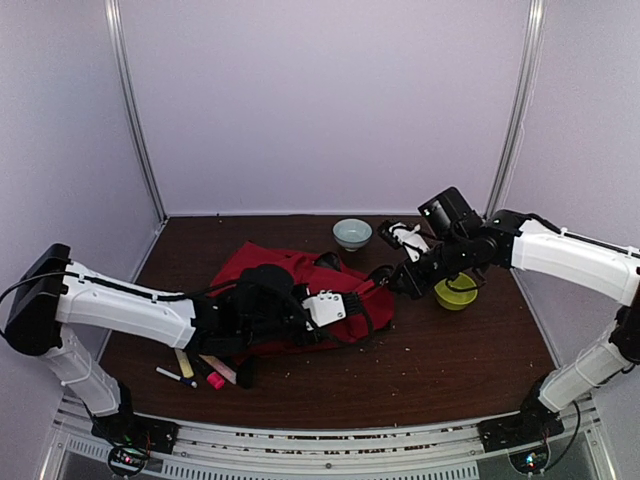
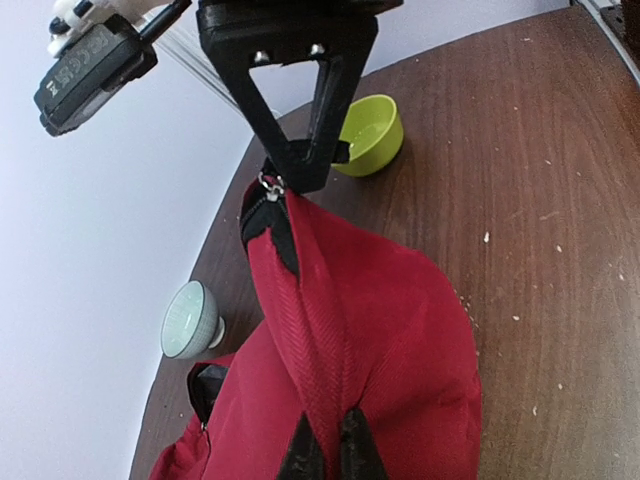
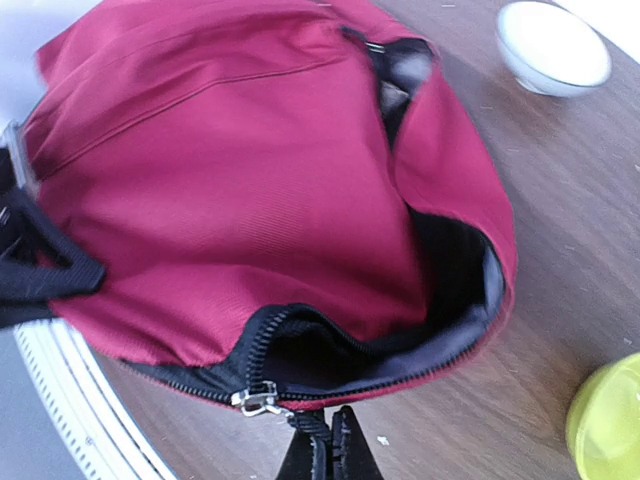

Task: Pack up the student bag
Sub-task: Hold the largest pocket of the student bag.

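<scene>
Red bag lies partly open on the table. Left gripper is pinched together on its fabric. Right gripper is clamped on the zipper tab.

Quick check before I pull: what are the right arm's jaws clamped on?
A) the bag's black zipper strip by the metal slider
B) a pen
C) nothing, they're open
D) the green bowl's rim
A: the right wrist view shows the right jaws shut on the black zipper strip of the student bag, beside its metal slider, with the green bowl apart.
</scene>
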Available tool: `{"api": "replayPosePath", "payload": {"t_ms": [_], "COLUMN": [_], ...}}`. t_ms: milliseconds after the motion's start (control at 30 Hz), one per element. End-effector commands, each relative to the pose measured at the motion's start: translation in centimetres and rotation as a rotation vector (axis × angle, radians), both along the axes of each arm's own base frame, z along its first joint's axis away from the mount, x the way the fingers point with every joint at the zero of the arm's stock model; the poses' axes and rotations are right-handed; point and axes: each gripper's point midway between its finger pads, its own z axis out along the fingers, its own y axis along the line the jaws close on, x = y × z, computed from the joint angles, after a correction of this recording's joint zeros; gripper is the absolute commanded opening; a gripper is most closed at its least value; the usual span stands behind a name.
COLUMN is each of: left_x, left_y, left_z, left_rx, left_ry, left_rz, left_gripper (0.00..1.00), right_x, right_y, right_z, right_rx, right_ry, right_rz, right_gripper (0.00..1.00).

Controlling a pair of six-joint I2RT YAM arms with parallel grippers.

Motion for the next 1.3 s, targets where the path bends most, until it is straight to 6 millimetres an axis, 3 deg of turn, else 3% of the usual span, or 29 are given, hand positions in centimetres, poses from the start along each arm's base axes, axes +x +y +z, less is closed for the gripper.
{"api": "replayPosePath", "payload": {"t_ms": [0,67,100,133,200,267,333,367,400,433,467,567,633,733,900,1067,1267], "left_x": [-2.1,-2.0,-1.8,-1.9,-3.2,-6.1,-7.5,-7.3,-6.9,-6.7,-7.0,-7.9,-6.7,-4.0,-1.9,-0.9,0.0], "left_y": [4.4,3.9,3.6,3.1,1.8,0.4,-0.4,-0.9,-1.6,-2.5,-3.0,-4.4,-4.2,-3.1,-2.3,-1.5,-0.9], "left_z": [-3.5,-2.4,-1.7,-0.9,1.6,4.0,4.8,4.2,2.4,2.6,1.4,0.2,-0.7,-0.1,-2.2,-3.8,-4.2], "left_rx": [0.147,0.109,0.086,0.057,-0.053,-0.206,-0.283,-0.265,-0.201,-0.184,-0.147,-0.105,-0.088,-0.12,0.011,0.086,0.103], "left_ry": [0.075,0.069,0.071,0.069,0.057,0.082,0.081,0.089,0.121,0.142,0.175,0.215,0.192,0.112,0.07,0.073,0.067], "left_rz": [0.025,0.025,0.029,0.034,-0.01,-0.171,-0.267,-0.264,-0.245,-0.245,-0.264,-0.329,-0.263,-0.11,0.0,0.05,0.098], "left_gripper": [0.12,0.43,0.51,0.53,0.49,0.37,0.25,0.16,0.06,0.02,0.02,0.06,0.07,0.13,0.22,0.26,0.31], "right_x": [0.4,-2.4,-3.5,-4.3,-5.3,-6.0,-6.4,-6.5,-6.5,-6.4,-6.4,-6.2,-6.2,-6.2,-6.2,-6.2,-6.3], "right_y": [-1.3,1.1,1.9,2.4,2.9,2.9,2.8,2.8,2.7,2.6,2.5,2.4,2.4,2.2,2.3,2.3,2.2], "right_z": [-1.2,-1.9,-2.0,-2.1,-1.9,-1.7,-1.5,-1.5,-1.6,-1.6,-1.6,-1.7,-1.7,-1.7,-1.5,-1.2,-0.9], "right_rx": [-0.062,0.001,0.027,0.052,0.1,0.124,0.137,0.14,0.138,0.133,0.129,0.129,0.132,0.128,0.141,0.144,0.144], "right_ry": [-0.048,0.02,0.048,0.072,0.113,0.131,0.14,0.141,0.142,0.141,0.141,0.142,0.138,0.132,0.129,0.121,0.119], "right_rz": [-0.028,0.083,0.117,0.136,0.153,0.163,0.166,0.168,0.165,0.16,0.154,0.142,0.143,0.139,0.141,0.142,0.144], "right_gripper": [0.0,0.0,0.0,0.0,0.0,0.0,0.0,0.0,0.0,0.0,0.0,0.0,0.0,0.0,0.0,0.0,0.0]}}
